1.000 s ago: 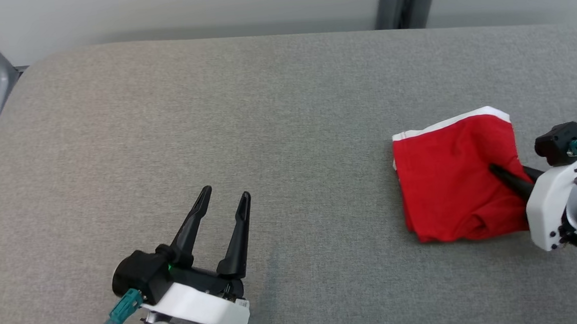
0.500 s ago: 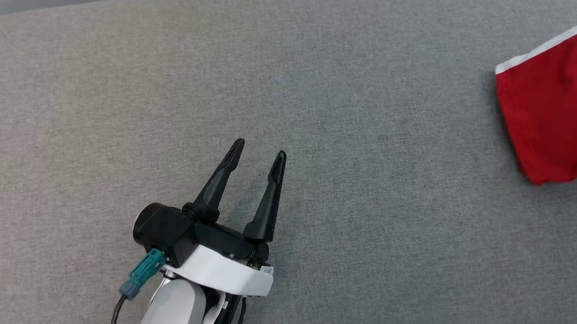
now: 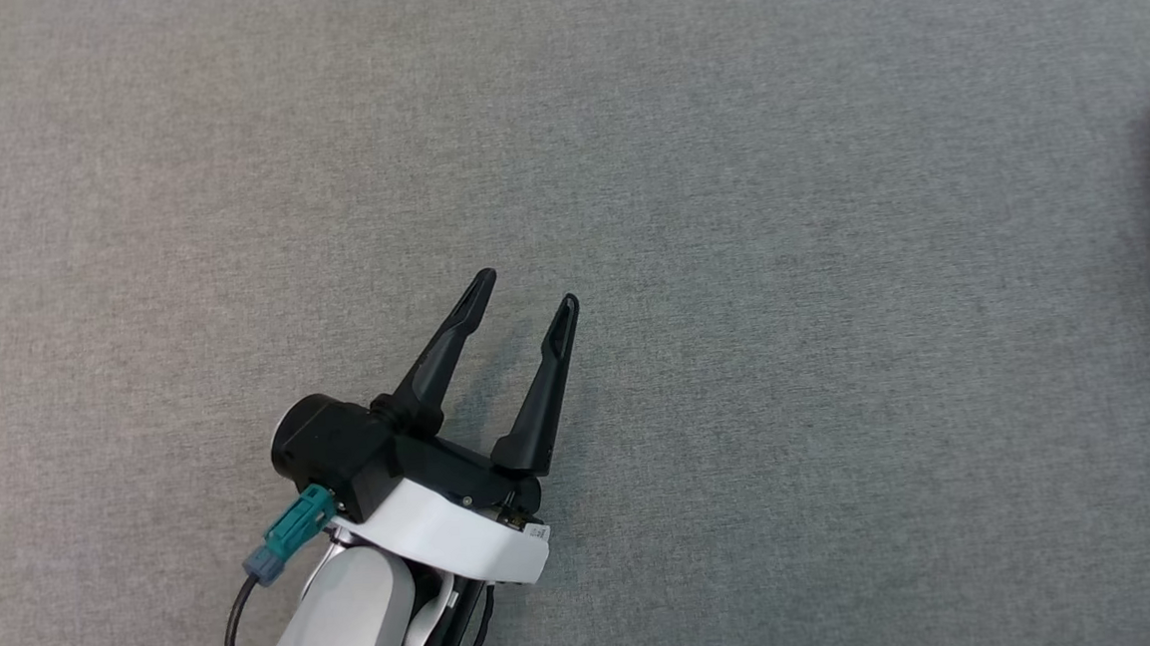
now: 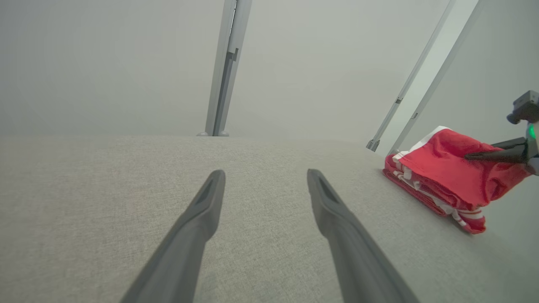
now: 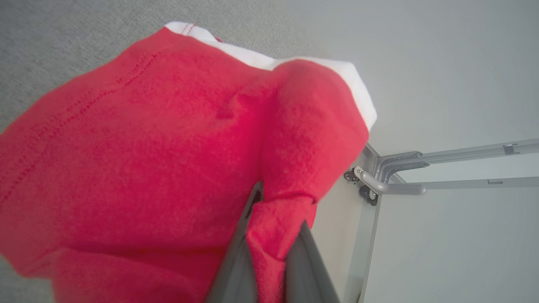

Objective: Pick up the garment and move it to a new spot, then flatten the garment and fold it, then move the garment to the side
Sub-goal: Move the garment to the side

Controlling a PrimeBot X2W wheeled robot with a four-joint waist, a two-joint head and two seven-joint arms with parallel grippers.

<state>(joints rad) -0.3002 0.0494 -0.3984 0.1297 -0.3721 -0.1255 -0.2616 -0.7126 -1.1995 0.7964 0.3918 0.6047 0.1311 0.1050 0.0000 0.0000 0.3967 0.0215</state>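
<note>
— How is the left claw [image 3: 527, 288] sitting?

— It is hovering low over the flat grey woven-fabric surface [image 3: 724, 154], its two long dark fingers standing wide apart and gripping nothing.

— And the right claw [image 5: 276, 219]?

— That one is pinching together on a fold of the red fabric garment with a white edge band [image 5: 147, 147]. A ridge of cloth is bulging out between its fingers.

— How is the garment looking?

— It is bunching rather than lying flat. From the right wrist view it is sagging in soft rounded folds. A line of stitching is running across one panel, and the white band is showing along the far edge.

— Where is it sitting?

— At the right end of the surface, well apart from the left claw. In the left wrist view it is draping above a folded red cloth with white stripes [image 4: 433, 201], which is lying on the surface near its edge. Whether the two are touching, or are one piece, I cannot tell.

— And the surroundings?

— The surface is showing an even grey weave. Behind it a plain pale grey wall [image 4: 105, 63] is rising. A grey metal upright post [image 4: 227, 67] is standing at the far edge, and two slanted grey metal rails [image 4: 398, 101] are leaning off to the right.
</note>
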